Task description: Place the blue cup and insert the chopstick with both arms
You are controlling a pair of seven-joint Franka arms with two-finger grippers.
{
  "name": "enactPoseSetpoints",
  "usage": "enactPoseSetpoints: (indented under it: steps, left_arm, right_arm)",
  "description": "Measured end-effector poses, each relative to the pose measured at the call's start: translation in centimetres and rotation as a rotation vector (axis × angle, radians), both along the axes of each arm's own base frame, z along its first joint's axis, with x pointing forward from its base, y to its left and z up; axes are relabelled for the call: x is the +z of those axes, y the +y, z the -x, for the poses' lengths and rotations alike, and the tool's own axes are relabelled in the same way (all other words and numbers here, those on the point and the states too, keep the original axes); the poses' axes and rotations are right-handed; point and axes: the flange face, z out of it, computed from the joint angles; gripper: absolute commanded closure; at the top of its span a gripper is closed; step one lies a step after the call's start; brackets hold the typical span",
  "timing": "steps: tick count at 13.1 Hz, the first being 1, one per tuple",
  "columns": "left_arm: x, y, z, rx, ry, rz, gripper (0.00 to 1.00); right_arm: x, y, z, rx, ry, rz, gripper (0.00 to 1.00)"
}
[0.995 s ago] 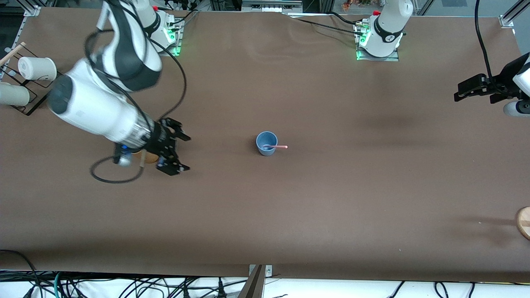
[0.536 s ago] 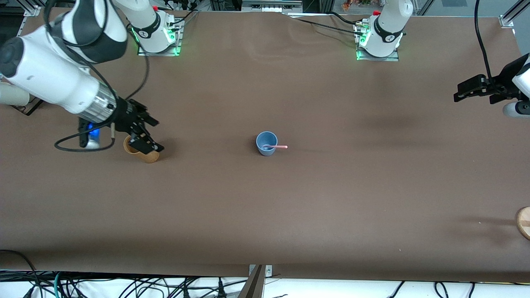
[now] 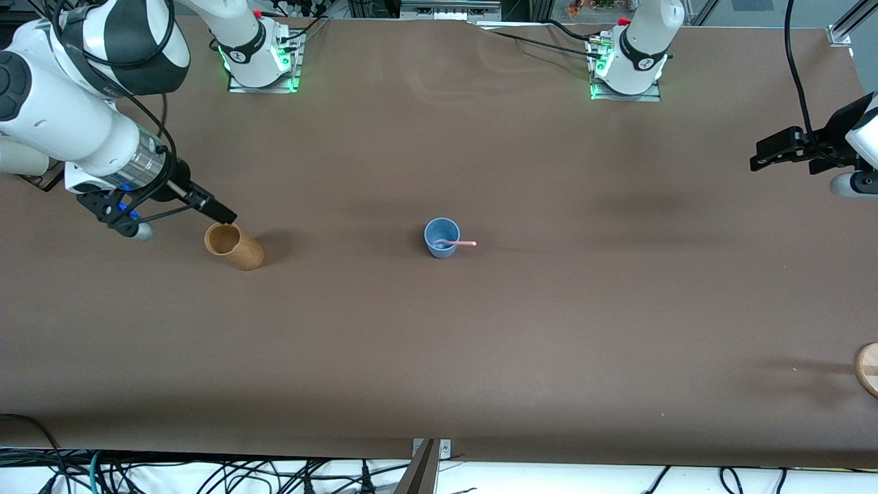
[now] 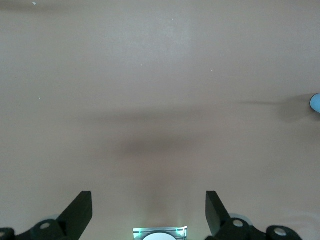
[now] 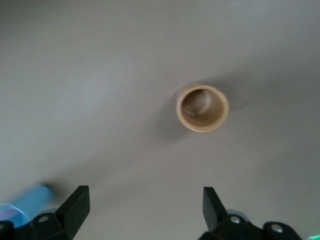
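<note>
The blue cup [image 3: 441,237] stands upright at the table's middle. The chopstick [image 3: 461,243] leans inside it, its pink tip sticking out over the rim toward the left arm's end. My right gripper [image 3: 211,207] is open and empty, in the air well above the tan cup [image 3: 234,247]; its wrist view [image 5: 146,192] looks down on that cup [image 5: 202,107]. My left gripper [image 3: 767,152] is open and empty, held high over the left arm's end of the table, and waits; in its wrist view [image 4: 148,200] a sliver of the blue cup [image 4: 316,102] shows at the edge.
A white cup [image 3: 15,158] lies on a black wire rack [image 3: 42,180] at the right arm's end. A round wooden disc [image 3: 868,368] lies at the left arm's end, nearer the front camera. Cables run along the table's front edge.
My right arm has swung back toward its end of the table and turned, uncovering the tan cup. The blue cup, the chopstick and the left arm have not moved.
</note>
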Motion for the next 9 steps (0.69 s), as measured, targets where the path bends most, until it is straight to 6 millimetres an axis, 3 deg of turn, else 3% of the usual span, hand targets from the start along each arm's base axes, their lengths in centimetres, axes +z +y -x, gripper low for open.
enactPoseSetpoints:
  steps: [4,6,9]
  left_arm:
    - [0.0,0.0,0.0,0.0,0.0,0.0,0.0]
    - [0.0,0.0,0.0,-0.001,0.0,0.0,0.0]
    - [0.0,0.0,0.0,-0.001,0.001,0.0,0.0]
  right_arm:
    - [4.7,-4.4,3.1,0.279,0.029,-0.007,0.0]
    - [6.7,-5.4,4.3,0.366,0.014,0.002,0.0]
    - [7.6,-5.8,4.8,0.408,0.012,0.016,0.0]
